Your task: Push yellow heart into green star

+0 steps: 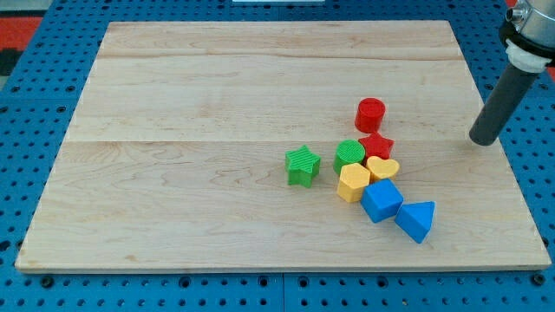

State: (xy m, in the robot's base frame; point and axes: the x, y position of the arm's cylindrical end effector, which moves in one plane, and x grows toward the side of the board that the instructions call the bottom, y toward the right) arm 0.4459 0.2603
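The yellow heart (382,167) lies on the wooden board (191,104), in a cluster right of centre. The green star (302,165) stands apart, to the view's left of the cluster, with a green cylinder (349,154) and a yellow hexagon (353,183) between it and the heart. My tip (482,139) is at the board's right edge, well to the right of the heart and a little above it, touching no block.
A red cylinder (370,113) and a red star (376,145) sit above the heart. A blue cube (381,200) and a blue triangle (417,220) lie below it. A blue perforated base (35,95) surrounds the board.
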